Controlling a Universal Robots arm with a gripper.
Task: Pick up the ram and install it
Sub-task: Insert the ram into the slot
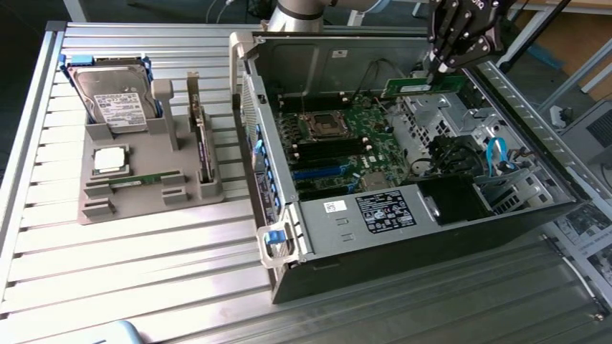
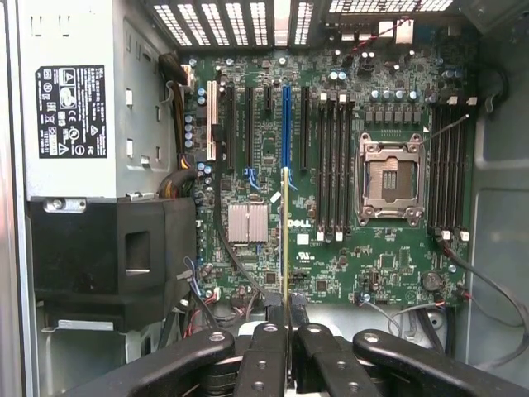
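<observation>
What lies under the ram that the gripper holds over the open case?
The green motherboard, with its silver heatsink to one side. The ram, clamped edge-on in the gripper, covers a thin strip of board directly beneath it.

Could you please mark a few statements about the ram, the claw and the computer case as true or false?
1. The claw is shut on the ram. True.
2. The ram is seated in a motherboard slot. False: the claw holds it above the motherboard, clear of the slots.
3. The hard drive rests in the grey tray beside the computer case. True.
4. A side panel closes the computer case. False: the case lies open, with the motherboard in plain sight.
</observation>
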